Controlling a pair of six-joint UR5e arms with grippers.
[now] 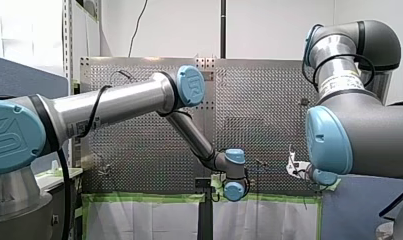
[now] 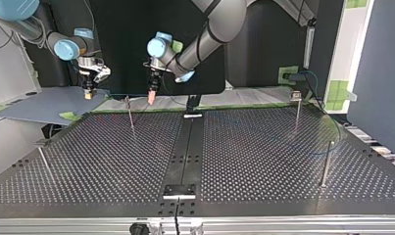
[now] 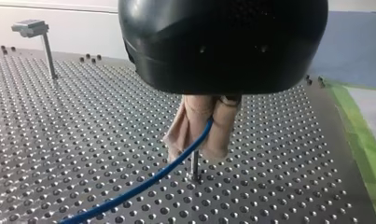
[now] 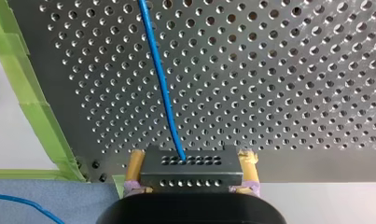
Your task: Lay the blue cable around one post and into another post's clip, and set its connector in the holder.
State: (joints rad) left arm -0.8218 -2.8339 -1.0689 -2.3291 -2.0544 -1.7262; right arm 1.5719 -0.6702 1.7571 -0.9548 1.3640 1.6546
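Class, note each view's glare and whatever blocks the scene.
Front view: sheen along my left arm. Top view: glare across the table. Left wrist view: the black body of my left gripper hides much table. Right wrist view: table gleams around the blue cable, beyond the connector.

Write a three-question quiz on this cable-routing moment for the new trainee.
1. True or false: my left gripper is shut on the blue cable.
2. What does my right gripper hold between its yellow pads? A) a bare post B) the grey connector block with the cable running out of it C) nothing
3. Fill in: in the left wrist view, a thin metal ____ stands on the perforated table just under the left gripper.

Key: 1 true; 2 B; 3 post.
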